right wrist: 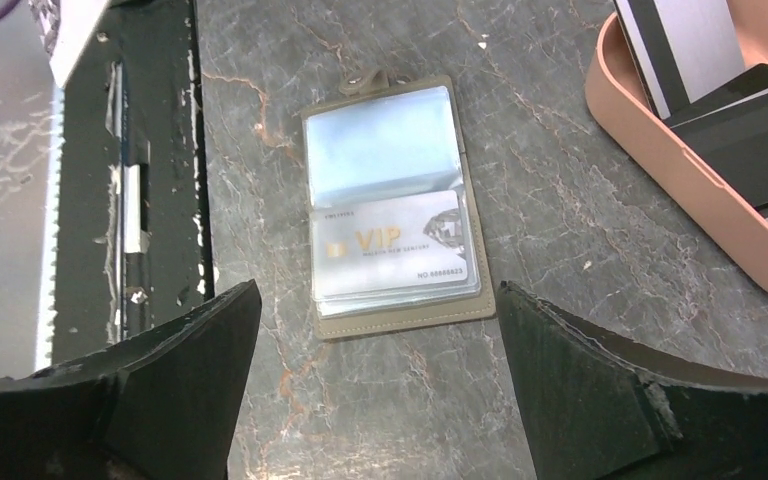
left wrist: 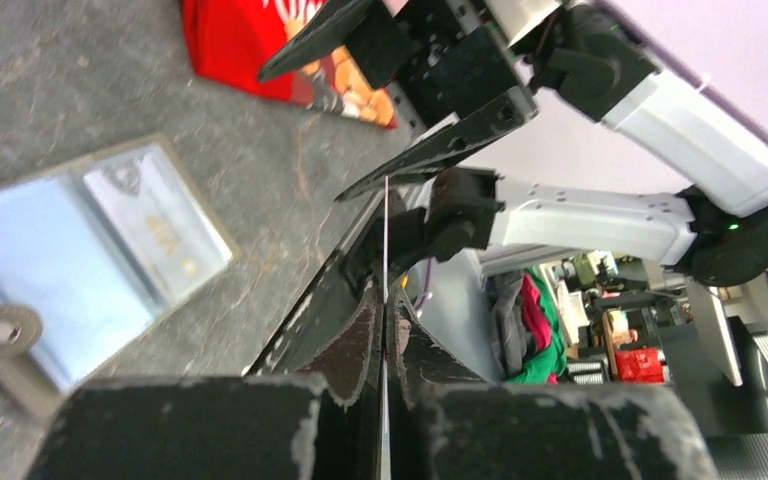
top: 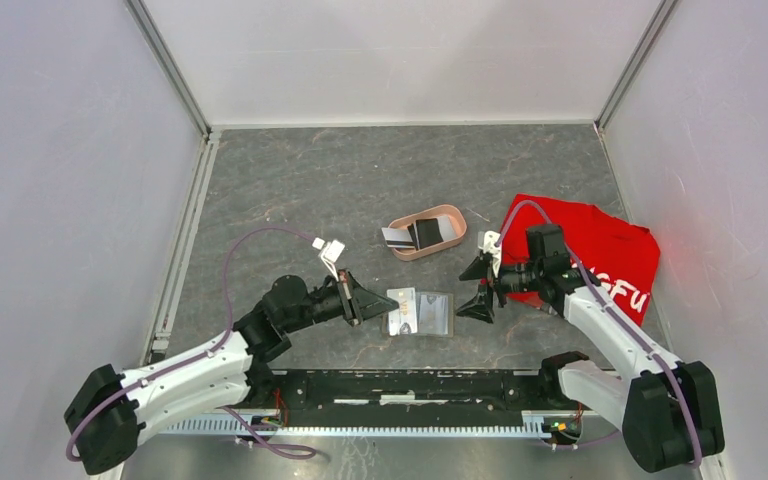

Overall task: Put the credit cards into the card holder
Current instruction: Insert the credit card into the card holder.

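The card holder [top: 422,312] lies open and flat on the table between the two grippers. It also shows in the right wrist view [right wrist: 390,310] and the left wrist view [left wrist: 90,250]. A silvery VIP credit card [right wrist: 392,245] sits in its pocket panel on the right gripper's side. My left gripper [top: 378,304] is shut on another credit card, seen edge-on as a thin line [left wrist: 385,225], at the holder's left edge. My right gripper [top: 478,290] is open and empty, just right of the holder [right wrist: 375,300]. More cards [top: 398,237] lie in the pink tray [top: 450,215].
A red snack bag lies under and behind the right arm. The pink tray [right wrist: 680,200] stands just beyond the holder. A black base rail [top: 410,385] runs along the near table edge. White walls enclose the table on three sides.
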### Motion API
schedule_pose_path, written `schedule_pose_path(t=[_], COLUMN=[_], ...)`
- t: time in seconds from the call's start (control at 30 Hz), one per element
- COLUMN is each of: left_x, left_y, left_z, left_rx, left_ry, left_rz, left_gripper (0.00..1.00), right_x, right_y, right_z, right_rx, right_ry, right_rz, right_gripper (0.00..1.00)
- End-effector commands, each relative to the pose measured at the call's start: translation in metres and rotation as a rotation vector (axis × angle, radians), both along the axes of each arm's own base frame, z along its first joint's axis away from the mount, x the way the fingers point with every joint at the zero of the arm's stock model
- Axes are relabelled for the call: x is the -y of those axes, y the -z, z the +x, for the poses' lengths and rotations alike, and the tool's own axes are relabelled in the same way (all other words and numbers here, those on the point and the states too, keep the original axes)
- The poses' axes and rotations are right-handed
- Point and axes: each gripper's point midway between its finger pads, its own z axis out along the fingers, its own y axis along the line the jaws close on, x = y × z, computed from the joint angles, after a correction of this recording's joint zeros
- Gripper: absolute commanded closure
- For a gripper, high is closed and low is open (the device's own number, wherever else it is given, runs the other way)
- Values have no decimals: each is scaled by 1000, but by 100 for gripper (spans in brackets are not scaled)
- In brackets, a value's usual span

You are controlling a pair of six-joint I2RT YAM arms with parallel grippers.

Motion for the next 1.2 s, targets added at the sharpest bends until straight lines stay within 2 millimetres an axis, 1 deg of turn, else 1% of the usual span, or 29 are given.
schedule_pose_path(t=[0.0,0.1,0.2,0.27,0.33,0.43,0.5,0.6,0.73,0.77,0.87,0.93,0.97,1.03,1.07,1.1,1.17], left_x=[-5,-8,-9,-6,0,9,14,14,19,20,24,26,26,26,25,23,22], left_y=[22,32,45,54,69,81,82,89,82,82,88,94,96,98,100,103,107], left_z=[-12,-16,-16,-18,-19,-16,-8,8,33,38,46,49,51,53,54,54,54], left_rx=[-31,-57,-97,-127,-175,-210,-209,-228,-217,-218,-236,-242,-245,-240,-239,-247,-252], left_ry=[56,68,70,93,123,153,145,140,164,176,232,263,272,285,290,296,313], left_rz=[108,160,221,239,280,309,341,374,338,342,360,379,386,407,422,436,439], left_gripper=[98,98,98,98,98,98,98,98,98,98,98,98,98,98,98,98,98], right_x=[5,6,12,16,15,12,12,11,2,0,-6,-12,-15,-15,-14,-13,-13], right_y=[8,11,20,26,25,25,27,30,28,26,20,22,27,37,40,44,48], right_z=[-1,-2,3,5,4,2,6,8,4,7,22,25,23,22,22,22,20], right_rx=[111,133,135,123,121,129,119,74,68,85,123,82,54,22,18,9,-8], right_ry=[-27,-31,-10,-2,-12,-17,9,16,-62,-70,-49,-37,-41,-49,-52,-50,-65], right_rz=[-32,-36,-95,-128,-128,-134,-143,-154,-165,-169,-182,-173,-174,-214,-234,-245,-252], right_gripper=[5,5,5,4,3,3,2,2,9,10,14,23,30,46,55,67,81])
